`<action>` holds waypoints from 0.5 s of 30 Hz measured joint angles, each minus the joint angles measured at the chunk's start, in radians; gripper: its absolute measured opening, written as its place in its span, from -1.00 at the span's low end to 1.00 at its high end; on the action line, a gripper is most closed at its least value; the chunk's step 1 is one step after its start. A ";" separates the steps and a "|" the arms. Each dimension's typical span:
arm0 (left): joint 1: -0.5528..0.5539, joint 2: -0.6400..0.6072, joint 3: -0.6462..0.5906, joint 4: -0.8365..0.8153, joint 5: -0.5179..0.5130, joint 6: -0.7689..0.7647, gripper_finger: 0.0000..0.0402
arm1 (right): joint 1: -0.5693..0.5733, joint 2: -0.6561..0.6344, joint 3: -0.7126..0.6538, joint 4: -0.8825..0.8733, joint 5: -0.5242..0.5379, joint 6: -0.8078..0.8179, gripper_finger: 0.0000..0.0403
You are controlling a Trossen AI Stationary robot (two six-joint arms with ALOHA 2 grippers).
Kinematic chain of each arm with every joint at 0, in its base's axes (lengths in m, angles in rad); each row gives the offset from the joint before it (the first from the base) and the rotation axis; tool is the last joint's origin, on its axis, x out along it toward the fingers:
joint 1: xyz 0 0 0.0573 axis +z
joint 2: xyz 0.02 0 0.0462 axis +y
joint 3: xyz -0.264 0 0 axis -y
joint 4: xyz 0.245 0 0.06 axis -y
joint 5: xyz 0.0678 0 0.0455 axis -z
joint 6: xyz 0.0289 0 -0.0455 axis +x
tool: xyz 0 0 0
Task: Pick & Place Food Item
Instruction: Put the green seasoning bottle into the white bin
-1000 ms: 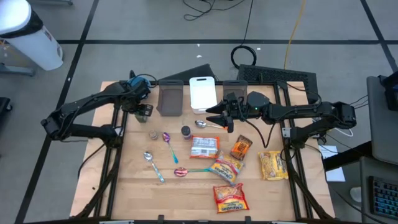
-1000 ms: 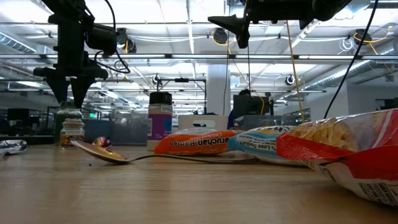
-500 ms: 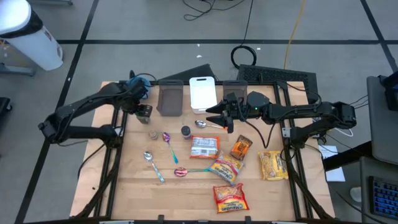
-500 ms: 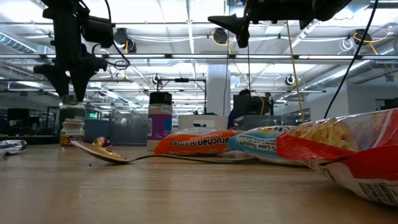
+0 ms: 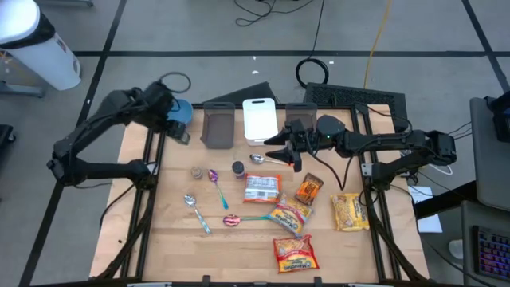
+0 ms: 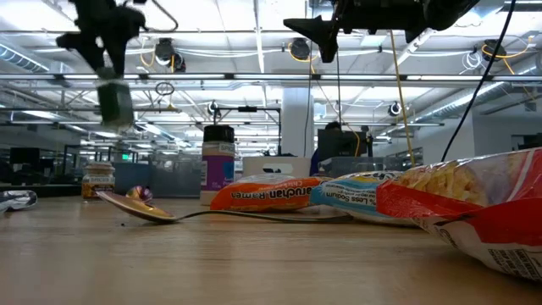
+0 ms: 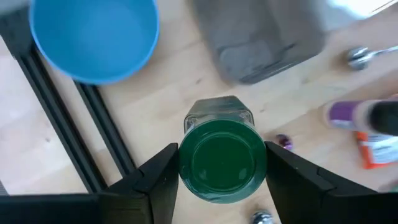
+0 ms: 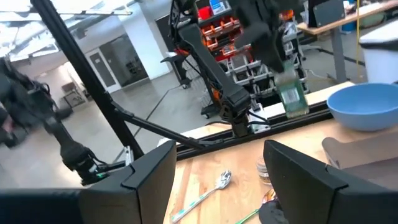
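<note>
From overhead, my left gripper [image 5: 177, 130] has lifted the green-lidded jar [image 5: 180, 136] off the counter [image 5: 239, 239] since a second ago and carried it toward the far left corner, next to the blue bowl [image 5: 182, 111]. The right gripper [image 5: 280, 153] hasn't moved; it hangs over the far middle with its jaws apart and empty. Below it lie a spoon [image 5: 260, 159], snack packets and a ramen pack [image 5: 261, 188].

Level with the counter, the jar [image 6: 113, 103] now hangs in the air, where earlier it stood on the wood. A spoon [image 6: 140, 207] lies in front.

From the left wrist, the jaws are clamped on the jar [image 7: 222, 158] at both sides of its lid, with the bowl [image 7: 93, 37] and a grey tray [image 7: 261, 37] beyond.

From the right wrist, I see the jar [image 8: 292, 99] held aloft near the bowl [image 8: 364, 106].
</note>
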 joint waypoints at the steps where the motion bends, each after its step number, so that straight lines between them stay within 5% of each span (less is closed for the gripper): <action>1: -0.001 0.009 0.042 -0.011 0.001 0.008 0.04 | 0.001 0.000 0.002 -0.001 0.000 -0.016 0.18; 8: -0.063 0.125 0.289 -0.022 0.001 0.043 0.04 | 0.002 -0.001 0.045 -0.012 0.004 -0.109 0.18; 15: -0.178 0.281 0.409 0.014 0.002 0.081 0.04 | 0.003 0.006 0.104 -0.203 0.061 -0.191 0.18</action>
